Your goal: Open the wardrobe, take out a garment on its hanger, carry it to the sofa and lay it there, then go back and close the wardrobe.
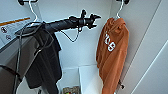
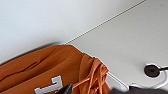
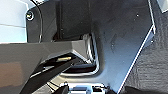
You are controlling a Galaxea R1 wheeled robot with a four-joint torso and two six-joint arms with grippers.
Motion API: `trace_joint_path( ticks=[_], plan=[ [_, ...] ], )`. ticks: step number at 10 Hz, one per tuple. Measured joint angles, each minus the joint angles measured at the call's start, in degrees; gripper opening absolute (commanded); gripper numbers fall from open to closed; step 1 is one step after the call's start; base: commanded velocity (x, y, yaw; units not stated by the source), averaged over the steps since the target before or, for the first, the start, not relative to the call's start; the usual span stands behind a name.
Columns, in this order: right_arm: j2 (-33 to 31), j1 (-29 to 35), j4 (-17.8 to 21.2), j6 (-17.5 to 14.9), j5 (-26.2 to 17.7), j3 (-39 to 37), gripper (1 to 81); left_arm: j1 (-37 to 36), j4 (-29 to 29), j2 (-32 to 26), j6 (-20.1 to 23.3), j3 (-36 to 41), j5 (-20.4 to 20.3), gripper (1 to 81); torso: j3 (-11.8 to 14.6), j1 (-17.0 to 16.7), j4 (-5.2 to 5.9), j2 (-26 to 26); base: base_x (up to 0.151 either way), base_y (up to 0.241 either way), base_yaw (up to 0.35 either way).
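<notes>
I'm on the take-out step: my left claw (image 1: 96, 21), prongs spread and empty, reaches right across the open wardrobe (image 1: 82, 47) toward the hanger (image 1: 119, 10) carrying the orange garment (image 1: 112, 55) at right, which I judge needs lifting off its peg.

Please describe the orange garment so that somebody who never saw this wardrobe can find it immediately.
Look inside the open white wardrobe. At its right side, a burnt-orange hooded top hangs from a thin white hanger. Its large white chest letters and bright colour separate it from the dark shirt hanging at the left.
</notes>
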Motion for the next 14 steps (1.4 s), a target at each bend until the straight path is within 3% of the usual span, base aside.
trace_joint_path(
  ticks=[3,4,12,14],
  plan=[
    [0.0,-0.2,0.0,0.0,0.1,0.0,81.1,-1.7,-0.8,2.2,0.0,-0.9,0.5,81.1,0.0,0.0,-3.87,0.0,0.000,0.000,0.000],
    [0.0,-0.4,0.0,-0.1,0.1,0.0,81.1,-1.7,-0.9,3.2,0.0,-0.7,0.9,81.1,0.0,0.0,-4.48,0.0,0.000,0.000,0.000],
    [0.2,-0.4,-0.1,-0.1,0.4,0.0,81.1,-2.8,-3.4,6.4,0.0,-0.6,0.6,81.1,0.0,0.0,-4.42,0.0,0.000,0.000,0.000],
    [0.2,-0.4,-0.1,-0.1,0.4,0.0,81.1,-2.8,-3.8,7.4,0.0,-0.9,-1.1,81.1,0.0,0.0,-4.42,0.0,0.000,0.000,0.000]
  ],
)
